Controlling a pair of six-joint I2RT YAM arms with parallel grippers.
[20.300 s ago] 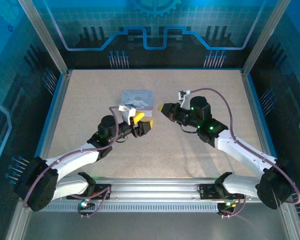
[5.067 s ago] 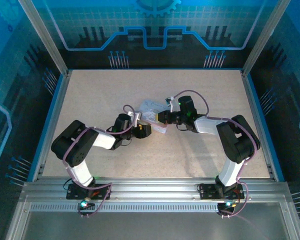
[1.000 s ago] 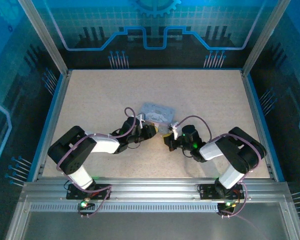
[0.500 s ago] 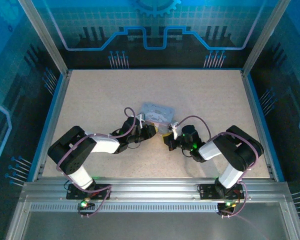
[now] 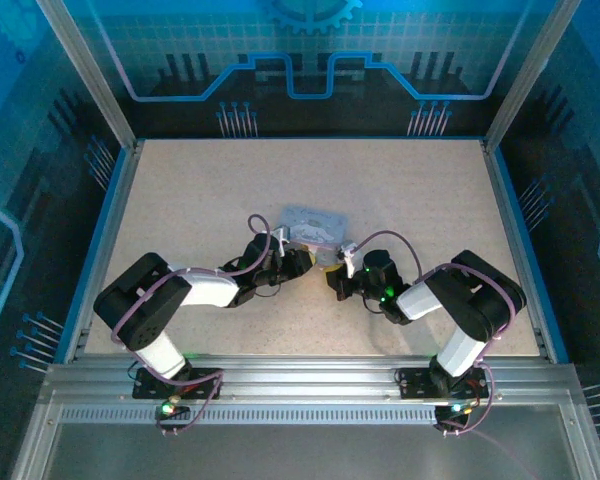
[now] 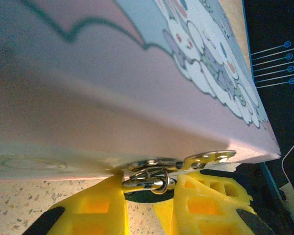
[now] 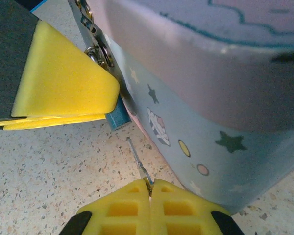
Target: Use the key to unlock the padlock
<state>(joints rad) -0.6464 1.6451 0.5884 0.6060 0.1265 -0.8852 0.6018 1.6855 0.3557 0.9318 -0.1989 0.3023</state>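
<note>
The padlock (image 6: pixel 146 182), a small teal body with a shiny metal shackle, hangs from the hasp (image 6: pixel 206 158) of the pastel box (image 6: pixel 137 73). My left gripper (image 6: pixel 147 192) is shut on it, one yellow finger on each side. My right gripper (image 7: pixel 149 185) is shut on the key (image 7: pixel 138 164), whose thin grey blade sticks out over the table toward the left gripper's finger (image 7: pixel 63 83). The key tip stops short of the padlock's teal end (image 7: pixel 116 118) under that finger. From above, the left gripper (image 5: pixel 302 262) and right gripper (image 5: pixel 330 280) face each other just in front of the box (image 5: pixel 315 222).
The box lies on the speckled table (image 5: pixel 200 190), its blue side wall (image 7: pixel 220 127) close on the right of the key. Both arms are folded low near the table's middle. Blue rails (image 5: pixel 115 215) and frame posts border the table.
Over the last second nothing has visibly moved. Compared with five seconds ago, both grippers and the box sit nearer the arms' bases, and the right gripper is closer to the left one.
</note>
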